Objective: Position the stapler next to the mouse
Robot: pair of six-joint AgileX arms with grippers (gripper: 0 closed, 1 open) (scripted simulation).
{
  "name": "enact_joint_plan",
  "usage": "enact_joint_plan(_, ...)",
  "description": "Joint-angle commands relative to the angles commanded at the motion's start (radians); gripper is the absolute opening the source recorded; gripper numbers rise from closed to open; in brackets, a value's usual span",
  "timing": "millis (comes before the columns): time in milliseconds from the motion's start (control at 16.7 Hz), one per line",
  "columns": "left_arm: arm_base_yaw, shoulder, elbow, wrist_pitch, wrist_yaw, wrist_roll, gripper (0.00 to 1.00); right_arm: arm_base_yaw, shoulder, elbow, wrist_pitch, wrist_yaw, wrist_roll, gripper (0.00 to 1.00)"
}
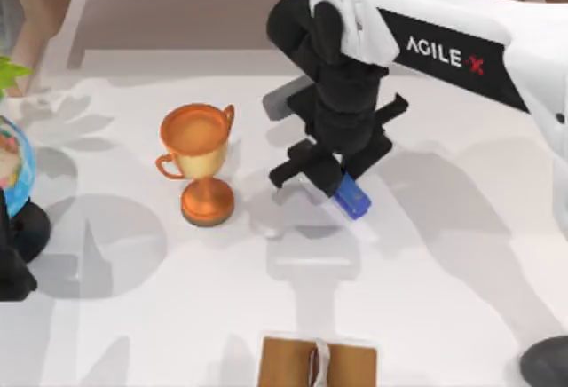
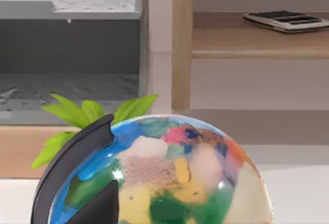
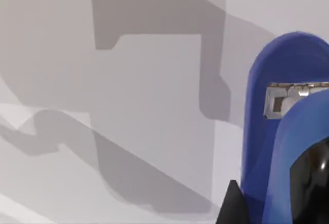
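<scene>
Right tool [image 1: 330,183] sits near the middle of the top view, pinching the one stapler [image 1: 352,199], whose blue end pokes out below the black fingers; its rear is hidden by my arm. From the right wrist, the stapler [image 3: 288,131] is cut off at the frame's right edge over the white bench [image 3: 128,106]. One trophy [image 1: 200,161] stands left of centre, one globe [image 2: 175,178] at far left, partly cropped.

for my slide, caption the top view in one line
The right gripper holds the blue stapler over the white table, right of an orange trophy cup.
</scene>
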Motion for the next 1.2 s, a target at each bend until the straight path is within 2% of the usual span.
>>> enact_joint_plan(300, 0.0, 0.0, 0.0, 0.0, 0.0, 0.0, 1.0, -0.09, -0.117, -0.151, 0.049, 0.001, 0.036, 0.0)
enact_joint_plan(840, 0.0, 0.0, 0.0, 0.0, 0.0, 0.0, 1.0, -0.385, -0.468, -0.679, 0.205, 0.003, 0.155, 0.0)
enact_joint_plan(1200, 0.0, 0.0, 0.0, 0.0, 0.0, 0.0, 1.0, -0.443, -0.537, -0.769, 0.234, 0.003, 0.178, 0.0)
